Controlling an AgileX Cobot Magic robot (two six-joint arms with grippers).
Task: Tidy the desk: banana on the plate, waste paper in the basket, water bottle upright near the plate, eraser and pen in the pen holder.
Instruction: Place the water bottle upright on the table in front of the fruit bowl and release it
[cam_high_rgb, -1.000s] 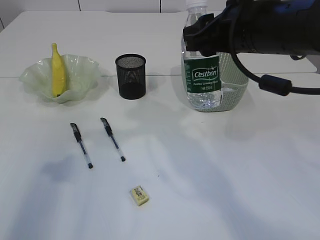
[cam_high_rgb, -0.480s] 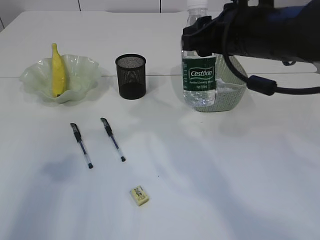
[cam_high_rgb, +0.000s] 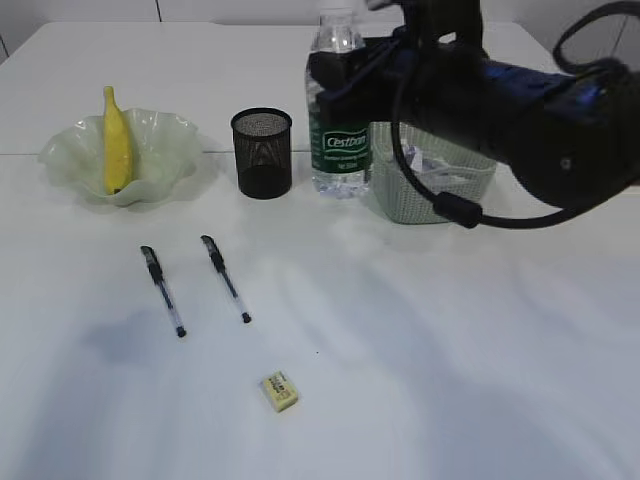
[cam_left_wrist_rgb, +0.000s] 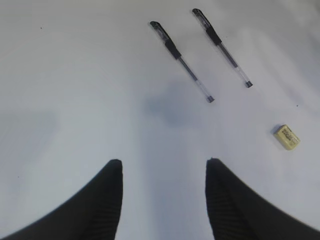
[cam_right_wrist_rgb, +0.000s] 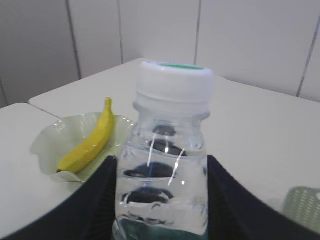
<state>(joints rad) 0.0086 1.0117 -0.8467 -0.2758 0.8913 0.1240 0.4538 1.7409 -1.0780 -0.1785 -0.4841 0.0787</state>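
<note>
Right gripper (cam_right_wrist_rgb: 160, 200) was clamped on the Cestbon water bottle (cam_high_rgb: 339, 130), upright between the mesh pen holder (cam_high_rgb: 262, 152) and the basket (cam_high_rgb: 432, 190) with waste paper inside; I could not tell whether its base touched the bench (cam_high_rgb: 450, 350). Left gripper (cam_left_wrist_rgb: 162, 200) hung half open, empty, above bare bench. Banana (cam_high_rgb: 114, 140) lay on the plate (cam_high_rgb: 170, 150); two pens (cam_high_rgb: 224, 277) and the eraser (cam_high_rgb: 279, 391) were loose. Risk, as I judged it: swinging the bottle plateward could clip the pen holder; releasing tilted, it topples.

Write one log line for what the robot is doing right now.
right gripper: shut on water bottle, upright | left gripper: open, empty | banana: on plate | pens, eraser: on table
</note>
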